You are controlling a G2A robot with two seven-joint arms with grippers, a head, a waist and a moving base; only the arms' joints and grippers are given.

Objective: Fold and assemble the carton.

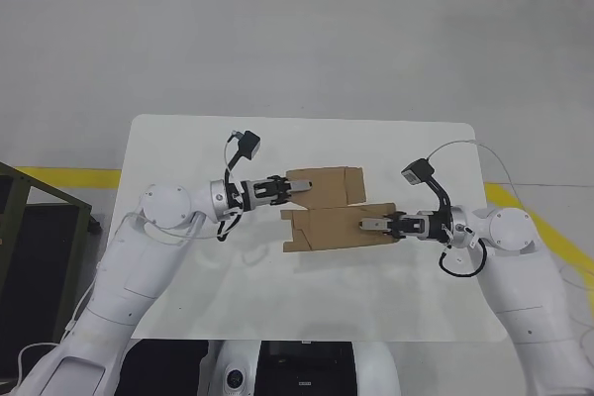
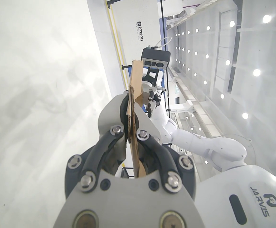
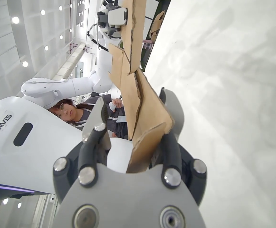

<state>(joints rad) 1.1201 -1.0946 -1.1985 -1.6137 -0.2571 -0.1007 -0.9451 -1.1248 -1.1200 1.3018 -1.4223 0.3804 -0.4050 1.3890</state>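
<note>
The carton is a flat brown cardboard blank with its flaps spread, over the middle of the white table. My left gripper is shut on its left edge; in the left wrist view the fingers pinch the edge-on cardboard. My right gripper is at the carton's right end. In the right wrist view it stands open around a bent flap, which rests against one finger. The other finger is apart from it.
The white table has bare surface all around the carton. A dark green frame stands off the table's left side on the floor, next to a yellow floor line.
</note>
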